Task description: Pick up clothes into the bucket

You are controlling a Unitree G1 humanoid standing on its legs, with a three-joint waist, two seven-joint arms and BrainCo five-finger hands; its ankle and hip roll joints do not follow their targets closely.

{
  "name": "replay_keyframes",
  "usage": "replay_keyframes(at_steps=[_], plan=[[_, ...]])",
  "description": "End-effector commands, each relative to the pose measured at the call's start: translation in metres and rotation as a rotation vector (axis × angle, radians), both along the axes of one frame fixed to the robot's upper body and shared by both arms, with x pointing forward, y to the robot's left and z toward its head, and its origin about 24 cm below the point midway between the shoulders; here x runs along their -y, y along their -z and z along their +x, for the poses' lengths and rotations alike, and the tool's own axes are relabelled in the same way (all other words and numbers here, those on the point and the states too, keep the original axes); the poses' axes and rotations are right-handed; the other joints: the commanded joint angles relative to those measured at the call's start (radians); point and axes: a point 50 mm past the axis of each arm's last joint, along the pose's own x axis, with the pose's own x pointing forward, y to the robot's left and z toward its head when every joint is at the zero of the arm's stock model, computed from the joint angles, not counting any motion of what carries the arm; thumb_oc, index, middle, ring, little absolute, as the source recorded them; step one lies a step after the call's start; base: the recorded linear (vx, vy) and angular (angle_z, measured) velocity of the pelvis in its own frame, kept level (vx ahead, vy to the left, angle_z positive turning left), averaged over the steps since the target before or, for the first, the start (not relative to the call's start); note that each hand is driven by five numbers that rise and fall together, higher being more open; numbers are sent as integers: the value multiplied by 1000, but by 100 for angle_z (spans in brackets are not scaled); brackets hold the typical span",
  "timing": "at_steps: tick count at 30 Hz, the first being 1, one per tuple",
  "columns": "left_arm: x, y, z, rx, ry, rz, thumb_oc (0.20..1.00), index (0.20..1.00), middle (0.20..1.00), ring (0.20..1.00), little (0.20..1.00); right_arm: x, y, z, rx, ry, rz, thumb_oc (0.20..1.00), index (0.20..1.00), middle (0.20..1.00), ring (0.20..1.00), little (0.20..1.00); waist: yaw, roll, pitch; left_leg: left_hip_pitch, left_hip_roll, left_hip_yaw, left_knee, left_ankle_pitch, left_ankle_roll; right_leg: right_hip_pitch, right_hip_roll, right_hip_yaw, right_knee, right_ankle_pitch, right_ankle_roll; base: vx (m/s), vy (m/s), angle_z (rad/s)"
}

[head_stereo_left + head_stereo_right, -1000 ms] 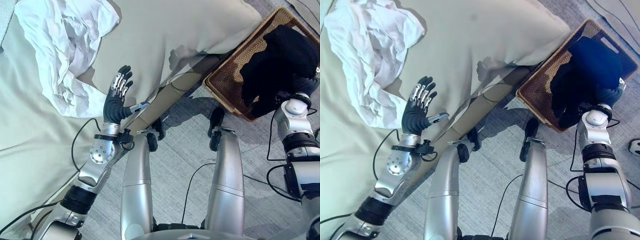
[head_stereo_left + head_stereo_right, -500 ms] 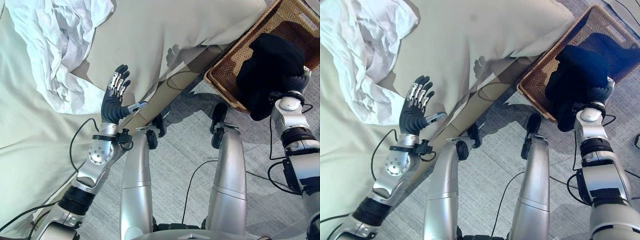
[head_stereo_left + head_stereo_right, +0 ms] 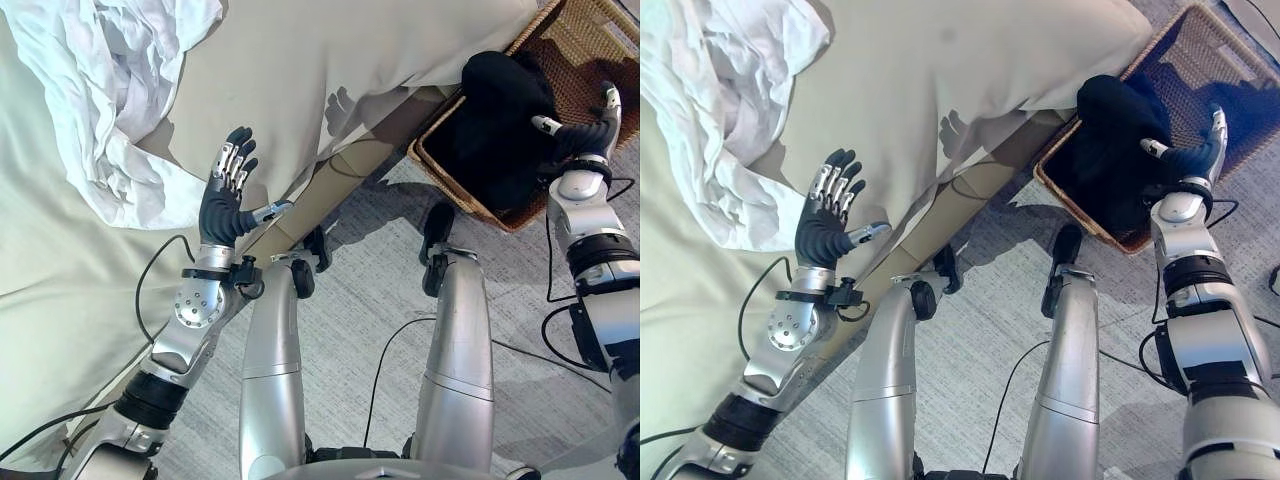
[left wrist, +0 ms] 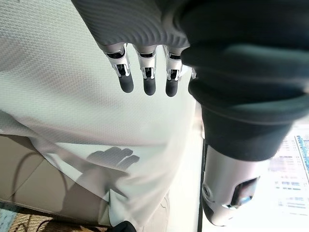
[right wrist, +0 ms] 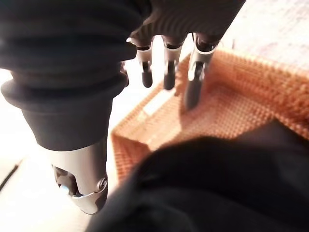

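— Where's the laundry?
— Black garment (image 3: 495, 125) lies in the wicker basket (image 3: 585, 40), right hand (image 3: 580, 128) spread empty beside it.
— Next?
— White clothes (image 3: 105, 90) on the bed, far from the basket, just beyond the open left hand (image 3: 225, 200).

Dark garment (image 3: 497, 125) now free of right robot hand (image 3: 585, 130)

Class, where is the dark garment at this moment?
The dark garment lies in the wicker basket on the floor at the robot's right, just under its open right hand.
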Motion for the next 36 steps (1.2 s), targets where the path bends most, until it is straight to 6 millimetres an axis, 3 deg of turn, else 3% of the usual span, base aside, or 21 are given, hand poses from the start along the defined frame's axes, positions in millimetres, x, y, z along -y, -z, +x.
replay_keyframes(at_steps=[1, 10, 11, 15, 16, 17, 18, 19, 21, 26, 33, 36], plan=[[-1, -7, -11, 76, -6, -102, 1000, 1000, 1000, 1000, 1000, 12, 24, -9, -32, 64, 20, 1000, 1000, 1000, 1000, 1000, -13, -1, -115, 30, -5, -21, 37, -102, 0, 65, -24, 23, -15, -23, 41, -20, -14, -3], [1, -13, -5, 102, -13, -94, 1000, 1000, 1000, 1000, 1000, 6, 26, -7, -7, 74, 55, 1000, 1000, 1000, 1000, 1000, -14, -8, -118, 118, -2, -20, -133, -27, -18, 173, -26, -21, -173, 35, 59, -43, -25, 0], [0, -14, -2, 111, -26, -93, 1000, 1000, 1000, 1000, 1000, -6, 27, -5, 47, 28, 75, 1000, 1000, 1000, 1000, 1000, -16, -14, -120, 172, 0, -31, -218, 11, -28, 234, -29, -47, -247, 63, 72, -47, -27, 0], [-1, -8, 2, 90, -48, -101, 1000, 1000, 1000, 1000, 1000, -29, 35, -6, 110, -67, 89, 1000, 1000, 1000, 1000, 1000, -21, -25, -120, 258, -6, -50, -333, 60, -39, 333, -34, -80, -347, 98, 82, -42, -63, 5], [-3, -8, 3, 93, -64, -103, 1000, 1000, 1000, 1000, 1000, -39, 36, -7, 141, -111, 94, 1000, 1000, 1000, 1000, 1000, -23, -31, -120, 274, -8, -48, -379, 108, -35, 355, -37, -96, -396, 141, 77, 1, -87, 8], [-5, -6, 4, 85, -73, -100, 1000, 1000, 1000, 1000, 1000, -44, 42, -9, 144, -129, 105, 1000, 1000, 1000, 1000, 1000, -22, -33, -125, 319, -10, -62, -415, 96, -45, 402, -34, -108, -421, 127, 88, -57, -106, 14], [-10, 1, 6, 59, -114, -94, 1000, 1000, 1000, 1000, 1000, -61, 53, -13, 158, -198, 114, 1000, 1000, 1000, 1000, 1000, -22, -44, -124, 372, -11, -66, -490, 154, -44, 466, -39, -142, -500, 176, 85, 33, -111, 28], [-13, 6, 8, 40, -144, -84, 1000, 1000, 1000, 1000, 1000, -69, 59, -15, 159, -229, 115, 1000, 1000, 1000, 1000, 1000, -22, -50, -125, 405, -11, -72, -520, 166, -47, 504, -37, -156, -527, 187, 88, -47, -76, 33], [-13, 6, 8, 40, -144, -83, 1000, 1000, 1000, 1000, 1000, -69, 59, -16, 158, -228, 115, 1000, 1000, 1000, 1000, 1000, -22, -50, -122, 412, -11, -73, -525, 168, -47, 511, -37, -158, -532, 188, 88, 26, -46, 27], [-38, 41, 14, -88, -352, 55, 1000, 1000, 1000, 1000, 1000, -117, 94, -30, 56, -431, 2, 1000, 1000, 1000, 1000, 1000, -5, -96, -123, 635, -7, -109, -675, 221, -64, 769, -41, -238, -667, 215, 98, 96, -68, 22], [-50, 57, 14, -133, -484, 233, 1000, 1000, 1000, 1000, 1000, -139, 125, -45, -35, -538, 10, 1000, 1000, 1000, 1000, 1000, 25, -124, -133, 805, -5, -138, -765, 242, -68, 964, -43, -302, -731, 217, 110, 100, -20, 18], [-53, 68, 13, -173, -523, 311, 1000, 1000, 1000, 1000, 1000, -148, 145, -55, -83, -582, 89, 1000, 1000, 1000, 1000, 1000, 43, -141, -156, 884, -1, -155, -812, 254, -73, 1063, -41, -338, -768, 218, 116, 131, -12, 24]])
